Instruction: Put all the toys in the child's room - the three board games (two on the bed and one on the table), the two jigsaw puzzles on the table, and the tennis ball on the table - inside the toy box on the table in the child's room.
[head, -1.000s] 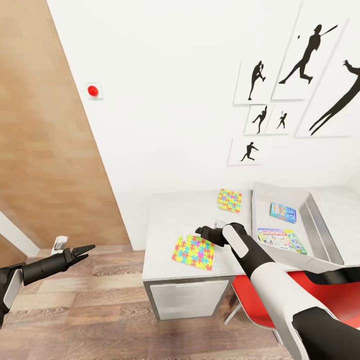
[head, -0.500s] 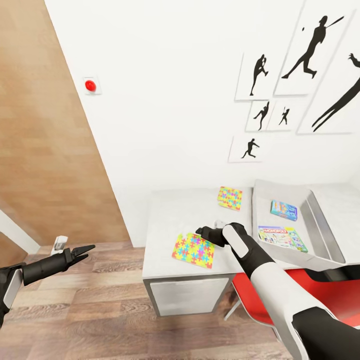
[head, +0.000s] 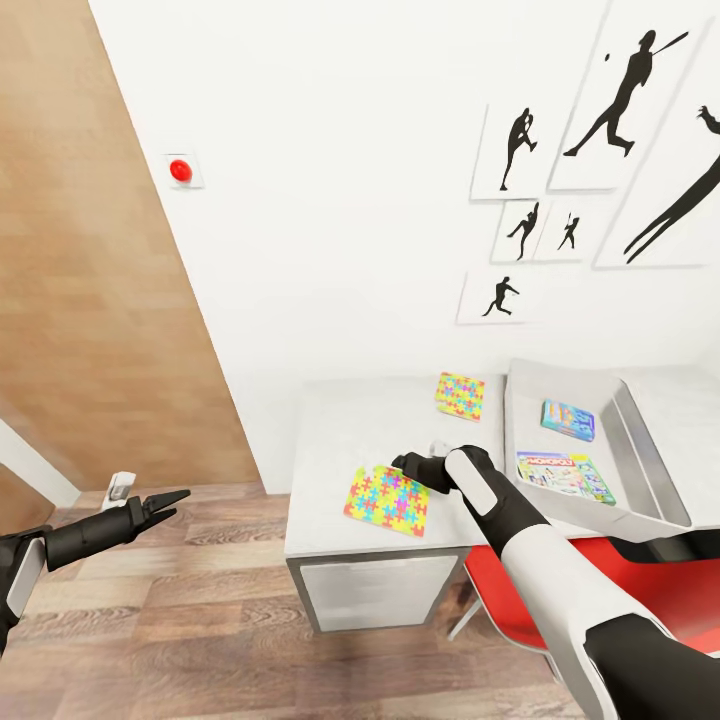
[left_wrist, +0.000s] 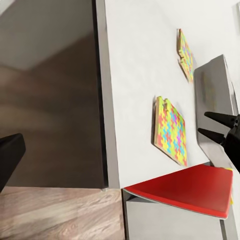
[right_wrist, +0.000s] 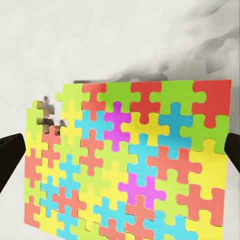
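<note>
Two jigsaw puzzles lie on the pale table (head: 350, 425), the near one (head: 387, 502) by the front edge and the far one (head: 460, 396) by the wall. My right gripper (head: 402, 463) hovers open at the near puzzle's back edge. In the right wrist view that puzzle (right_wrist: 130, 165) spans the gap between the spread fingers. The grey toy box (head: 520, 420) at the right holds two board games, a blue one (head: 568, 419) and a white-green one (head: 563, 476). My left gripper (head: 172, 500) hangs open over the floor, left of the table. The tennis ball and the bed are out of view.
A red chair (head: 510, 590) is tucked under the table below my right arm. White drawers (head: 375, 590) face the wood floor. The brown door (head: 90, 300) stands at the left. The left wrist view looks across the table at both puzzles and my right gripper (left_wrist: 206, 124).
The head view tilted slightly a second ago and has held still since. Both arms, the puzzles and the boxed games keep their places.
</note>
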